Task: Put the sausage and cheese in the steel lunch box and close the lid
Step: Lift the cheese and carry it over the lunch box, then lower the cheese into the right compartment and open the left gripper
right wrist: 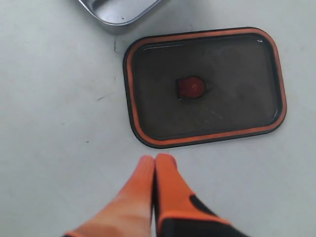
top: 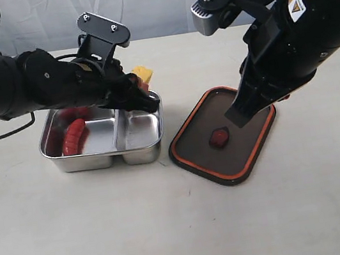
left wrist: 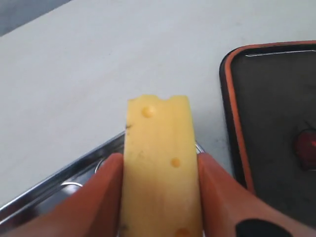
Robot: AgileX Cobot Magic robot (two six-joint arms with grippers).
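Observation:
My left gripper is shut on the yellow cheese, holding it over the far rim of the steel lunch box, by the smaller compartment. In the left wrist view the cheese sits tight between both orange fingers. The red sausage lies in the larger compartment. The dark lid rests on the table right of the box, orange seal up, its red valve in the middle. My right gripper is shut and empty, hovering near the lid.
The white table stretches bare in front of the box and lid. A corner of the lunch box shows in the right wrist view. A grey cloth backdrop hangs behind the table.

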